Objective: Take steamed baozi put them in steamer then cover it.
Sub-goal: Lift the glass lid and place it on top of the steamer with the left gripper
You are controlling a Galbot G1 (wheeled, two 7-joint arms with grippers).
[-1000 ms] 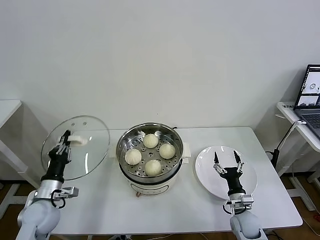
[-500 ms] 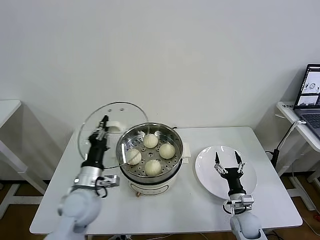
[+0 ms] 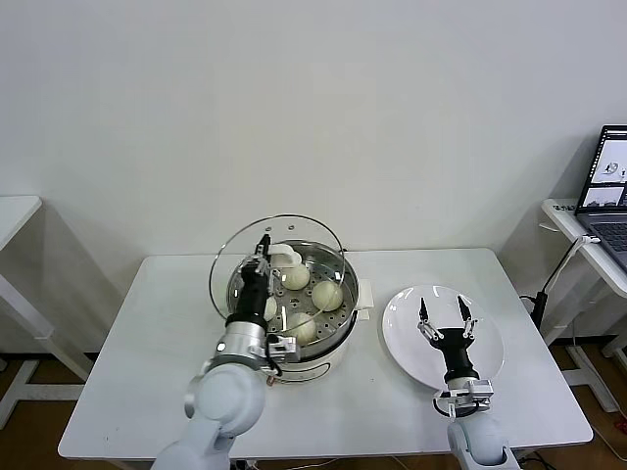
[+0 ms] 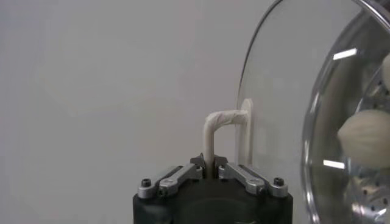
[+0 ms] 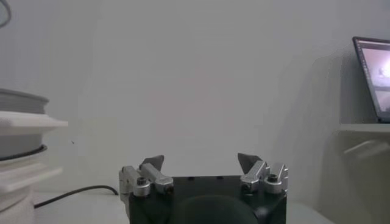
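Observation:
The steamer, a shiny steel basket on a cream base, stands mid-table with several baozi inside, among them baozi and baozi. My left gripper is shut on the cream bar handle of the cover, which hangs roughly level above the steamer's left half. In the left wrist view the gripper pinches the handle, and a baozi shows through the cover's glass. My right gripper is open and empty over the white plate; in its own wrist view the gripper shows the same.
A laptop sits on a side table at the far right, with a cable hanging beside the main table's right edge. Another table corner shows at the far left. The steamer's side is visible in the right wrist view.
My left gripper has carried the cover rightward, from over the table's left end to above the steamer. The right arm has stayed still.

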